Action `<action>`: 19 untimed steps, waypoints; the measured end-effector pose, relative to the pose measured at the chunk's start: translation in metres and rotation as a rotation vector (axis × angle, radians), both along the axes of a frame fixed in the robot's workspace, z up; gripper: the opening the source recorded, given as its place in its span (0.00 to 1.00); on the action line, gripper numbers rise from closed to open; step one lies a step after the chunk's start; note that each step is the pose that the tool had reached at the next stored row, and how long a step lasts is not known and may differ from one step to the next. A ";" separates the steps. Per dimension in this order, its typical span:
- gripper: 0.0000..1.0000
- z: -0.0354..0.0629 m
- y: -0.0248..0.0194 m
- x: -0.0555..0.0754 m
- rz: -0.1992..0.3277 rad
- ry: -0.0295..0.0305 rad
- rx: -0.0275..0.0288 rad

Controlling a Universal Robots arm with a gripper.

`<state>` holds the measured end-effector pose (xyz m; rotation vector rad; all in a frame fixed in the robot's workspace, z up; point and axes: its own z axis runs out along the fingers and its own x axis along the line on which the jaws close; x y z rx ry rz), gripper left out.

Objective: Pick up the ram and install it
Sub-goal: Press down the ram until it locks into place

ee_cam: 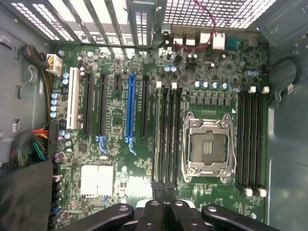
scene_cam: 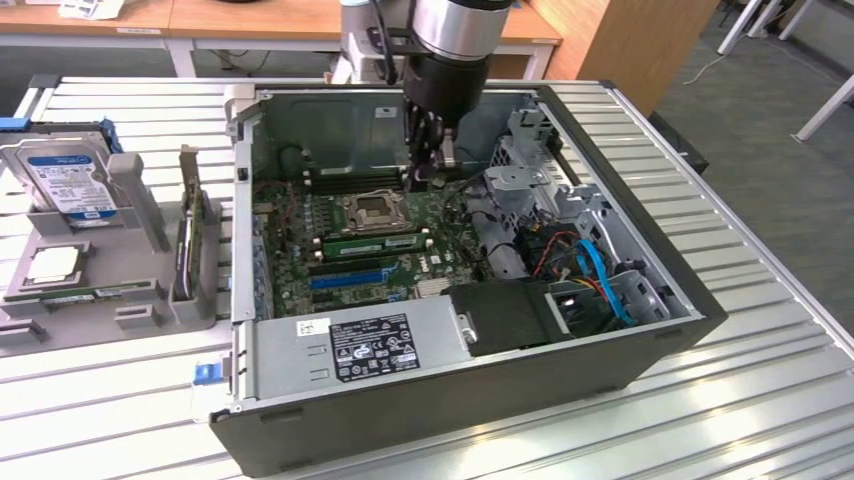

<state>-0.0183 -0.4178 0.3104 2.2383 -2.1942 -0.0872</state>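
The ram [scene_cam: 376, 243], a long green stick, lies along a black memory slot beside the CPU socket [scene_cam: 371, 210] inside the open computer case [scene_cam: 667, 330]. In the wrist view the ram [ee_cam: 156, 130] appears edge-on as a thin strip at one side of the bank of slots. My gripper [scene_cam: 429, 178] hangs inside the case over the motherboard, near one end of those slots. The wrist view has my gripper [ee_cam: 165, 188] shut, fingers pressed together with nothing between them, just above the slot ends.
A grey holder [scene_cam: 120, 300] at the exterior view's left carries a hard drive [scene_cam: 67, 175], a chip and upright green boards [scene_cam: 187, 245]. The power supply [scene_cam: 360, 345], a drive cage [scene_cam: 527, 180] and blue cables [scene_cam: 601, 275] crowd the case.
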 end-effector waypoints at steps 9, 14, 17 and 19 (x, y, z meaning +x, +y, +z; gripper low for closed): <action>0.10 0.0000 0.0000 0.012 0.000 0.0000 0.0000; 0.10 -0.0001 0.0001 0.016 0.000 0.0000 0.0002; 0.10 -0.0001 0.0000 0.016 0.000 0.0000 0.0001; 0.10 0.0000 0.0000 0.016 0.000 0.0000 0.0001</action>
